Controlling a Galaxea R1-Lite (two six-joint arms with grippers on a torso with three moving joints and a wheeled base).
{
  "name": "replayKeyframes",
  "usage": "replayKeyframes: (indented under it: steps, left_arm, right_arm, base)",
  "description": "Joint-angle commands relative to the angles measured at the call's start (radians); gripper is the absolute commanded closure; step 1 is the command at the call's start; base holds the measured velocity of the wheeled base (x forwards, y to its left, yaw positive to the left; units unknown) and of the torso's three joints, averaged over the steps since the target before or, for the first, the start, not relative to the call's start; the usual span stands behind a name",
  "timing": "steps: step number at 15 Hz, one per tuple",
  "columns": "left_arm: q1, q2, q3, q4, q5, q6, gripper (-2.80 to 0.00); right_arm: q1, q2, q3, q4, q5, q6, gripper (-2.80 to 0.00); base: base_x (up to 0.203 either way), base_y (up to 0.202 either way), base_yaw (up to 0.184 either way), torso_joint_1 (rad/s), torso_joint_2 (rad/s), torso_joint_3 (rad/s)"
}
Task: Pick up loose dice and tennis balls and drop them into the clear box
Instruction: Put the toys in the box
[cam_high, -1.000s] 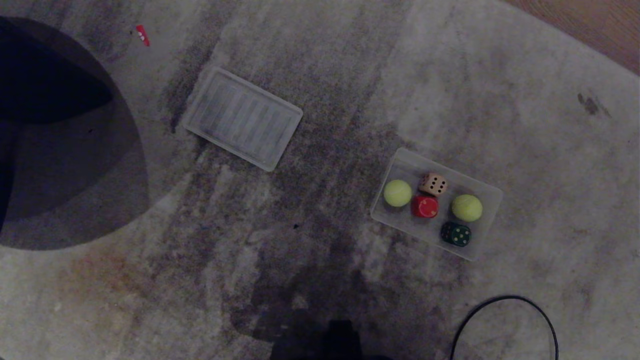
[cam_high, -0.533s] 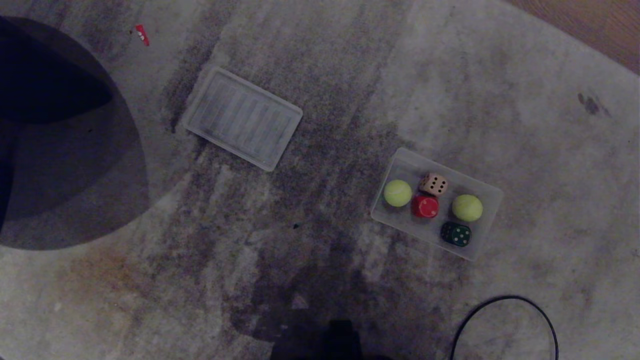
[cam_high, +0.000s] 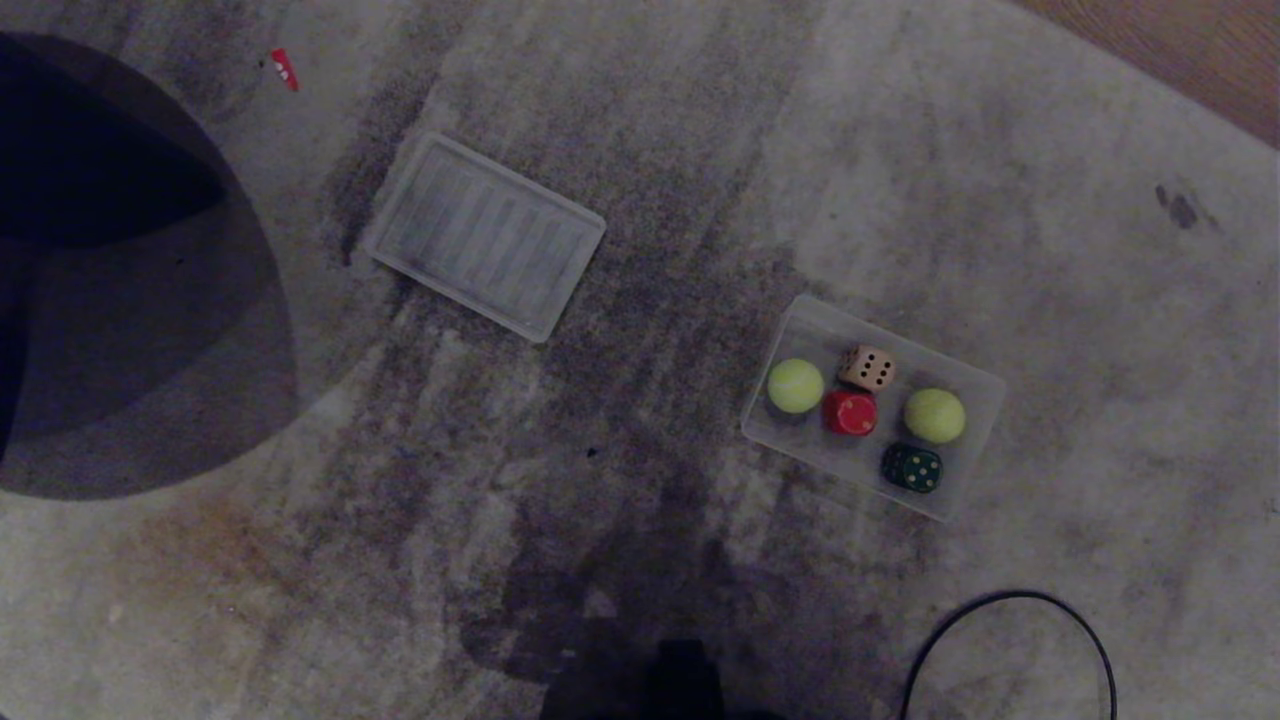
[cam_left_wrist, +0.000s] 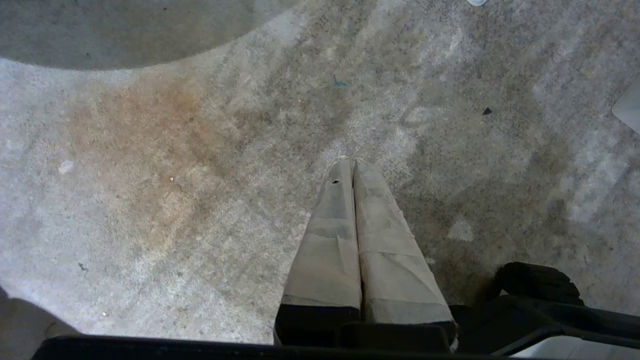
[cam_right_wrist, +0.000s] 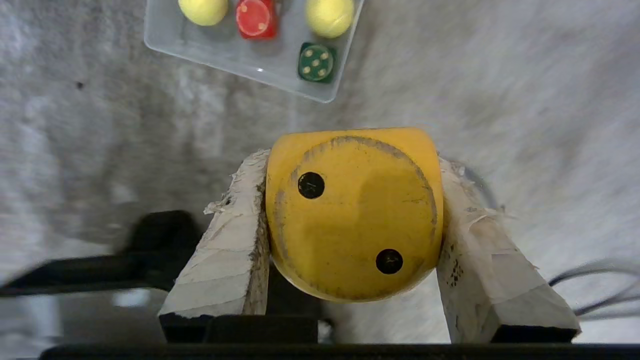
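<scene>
The clear box (cam_high: 815, 450) lies on the carpet at the right of the head view. In it are two tennis balls (cam_high: 795, 386) (cam_high: 934, 415), a tan die (cam_high: 866, 368), a red die (cam_high: 850, 412) and a dark green die (cam_high: 911, 468). Neither arm shows in the head view. In the right wrist view my right gripper (cam_right_wrist: 350, 160) is shut on the yellow die (cam_right_wrist: 352, 215), held above the carpet a short way from the box (cam_right_wrist: 240, 60). My left gripper (cam_left_wrist: 348, 162) is shut and empty over bare carpet.
The box's flat ribbed lid (cam_high: 485, 236) lies apart at the upper left. A black cable (cam_high: 1010, 640) loops at the lower right. A large dark shape (cam_high: 100, 270) fills the left edge. A small red scrap (cam_high: 285, 70) lies at the far left.
</scene>
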Motion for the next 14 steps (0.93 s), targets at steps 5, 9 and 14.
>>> replayKeyframes:
  steps: [5,9,14]
  left_arm:
    - [0.000,0.001,0.002,-0.001,0.001,-0.001,0.00]
    - [0.000,0.001,0.002,-0.001,0.001,-0.001,0.00]
    - [0.000,0.001,0.002,-0.001,0.001,-0.001,0.00]
  right_arm:
    - [0.007,0.705,-0.082,-0.349,0.001,0.175,0.00]
    - [0.086,1.008,-0.151,-0.560,0.013,0.305,0.00]
    - [0.154,1.350,-0.322,-0.754,0.028,0.368,0.00]
  base:
    - [0.000,0.000,0.000,0.000,0.00,0.000]
    - [0.000,0.000,0.000,0.000,0.00,0.000]
    - [0.000,0.000,0.000,0.000,0.00,0.000]
